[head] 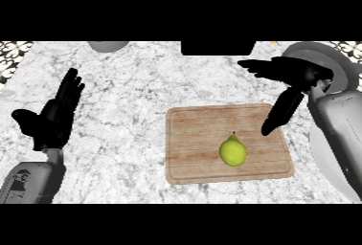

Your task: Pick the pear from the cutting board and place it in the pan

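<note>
The right forearm (338, 139), grey and bulky, fills the lower right of the head view and looms largest; it rises along the right edge toward the right hand (293, 76), which hangs over the far right of the surface, its fingers spread and mostly straight, holding nothing; several fingers fan out to the left near the top, while one long dark finger (281, 115) points down and to the left, its tip over the upper right part of the cutting board (198, 158).

The cutting board is a pale wooden rectangle with rounded corners, lying flat on the speckled white marble surface (127, 95), right of centre; the pear (232, 150), yellow-green with a short dark stem pointing away from the robot, lies on the board's right half, a little below the middle; it is apart from the pointing finger, which ends above and to the right of it; no hand touches the pear.

The left forearm (32, 182) comes in at the lower left corner; the left hand (53, 119) is open and upright at the left side, fingers straight and pointing away, thumb out to the left; it rests well apart from the board.

Behind the right hand, at the upper right, a grey round pan (332, 57) shows partly, much of it hidden by the hand and forearm; at the top edge sit a grey rounded object (107, 45), cut off by the frame, and a black rectangular shape (217, 48).
</note>
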Controlling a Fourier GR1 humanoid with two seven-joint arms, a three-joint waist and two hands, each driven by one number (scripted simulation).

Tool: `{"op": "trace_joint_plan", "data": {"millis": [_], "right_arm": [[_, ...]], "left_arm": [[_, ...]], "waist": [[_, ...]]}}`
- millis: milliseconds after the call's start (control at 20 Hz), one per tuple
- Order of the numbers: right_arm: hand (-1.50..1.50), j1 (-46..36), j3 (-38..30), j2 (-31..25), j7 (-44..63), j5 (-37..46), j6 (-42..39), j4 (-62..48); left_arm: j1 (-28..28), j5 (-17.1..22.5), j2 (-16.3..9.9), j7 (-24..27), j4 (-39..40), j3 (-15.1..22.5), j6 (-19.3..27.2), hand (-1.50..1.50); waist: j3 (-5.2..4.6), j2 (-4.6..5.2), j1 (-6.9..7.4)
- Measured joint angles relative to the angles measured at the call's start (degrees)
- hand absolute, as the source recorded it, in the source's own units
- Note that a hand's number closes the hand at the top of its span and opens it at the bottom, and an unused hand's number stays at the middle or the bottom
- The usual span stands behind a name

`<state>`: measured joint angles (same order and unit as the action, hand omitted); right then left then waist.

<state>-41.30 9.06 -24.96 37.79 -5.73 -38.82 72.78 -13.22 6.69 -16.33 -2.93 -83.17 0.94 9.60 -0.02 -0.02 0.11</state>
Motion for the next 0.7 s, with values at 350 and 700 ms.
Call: {"op": "trace_joint_plan", "data": {"millis": [350,700], "right_arm": [[-1.50,1.7,-0.2,1.4,-1.4,3.8,-3.2,-3.0],[-1.50,2.3,-0.2,4.2,-3.6,6.3,-6.3,-5.1]], "left_arm": [[-1.1,-1.1,1.7,-0.8,0.6,-0.4,-0.4,0.00],[-0.4,-1.2,1.4,0.4,1.4,-2.6,-2.4,0.00]], "waist": [[0.01,0.05,0.11],[0.02,0.06,0.16]]}}
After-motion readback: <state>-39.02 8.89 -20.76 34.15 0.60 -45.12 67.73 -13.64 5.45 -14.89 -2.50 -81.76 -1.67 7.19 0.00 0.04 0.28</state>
